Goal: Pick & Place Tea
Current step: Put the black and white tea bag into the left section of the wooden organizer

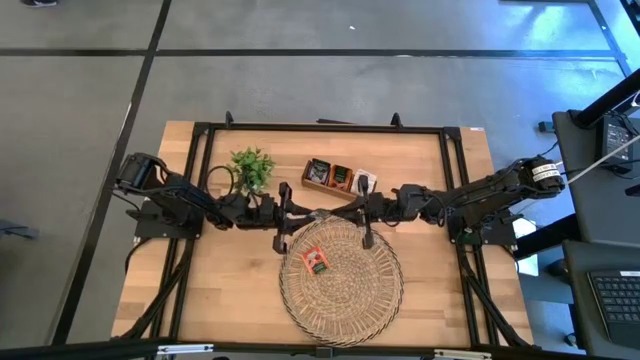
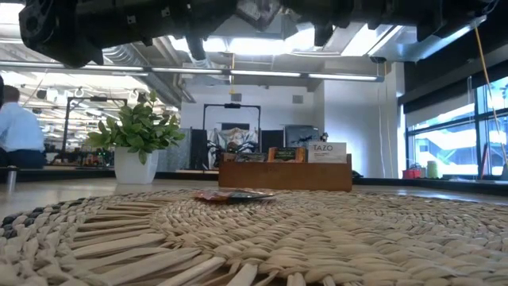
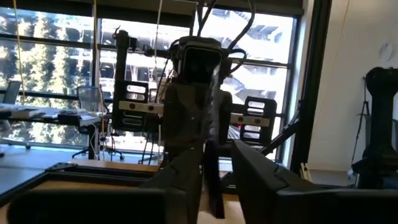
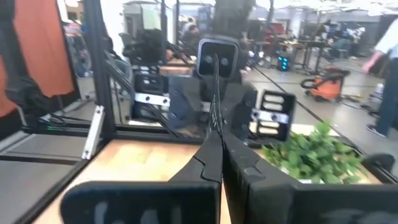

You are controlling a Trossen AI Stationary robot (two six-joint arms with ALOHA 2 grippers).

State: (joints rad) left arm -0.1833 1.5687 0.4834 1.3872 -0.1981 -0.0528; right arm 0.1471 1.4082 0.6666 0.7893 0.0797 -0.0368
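On round woven straw tray: one orange flat tea sachet, lying flat, tilted diagonally. Behind, brown wooden three-compartment box holding upright sachets. Above tray's far edge: left gripper fingers parted narrowly; right gripper fingers pinching dark thin sachet edge-on, upright.

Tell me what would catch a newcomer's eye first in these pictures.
Two dark arms meet nose to nose above the far edge of the round woven tray, the left gripper and right gripper almost touching. One orange tea sachet lies on the tray. Behind stand a green plant and a wooden tea box.
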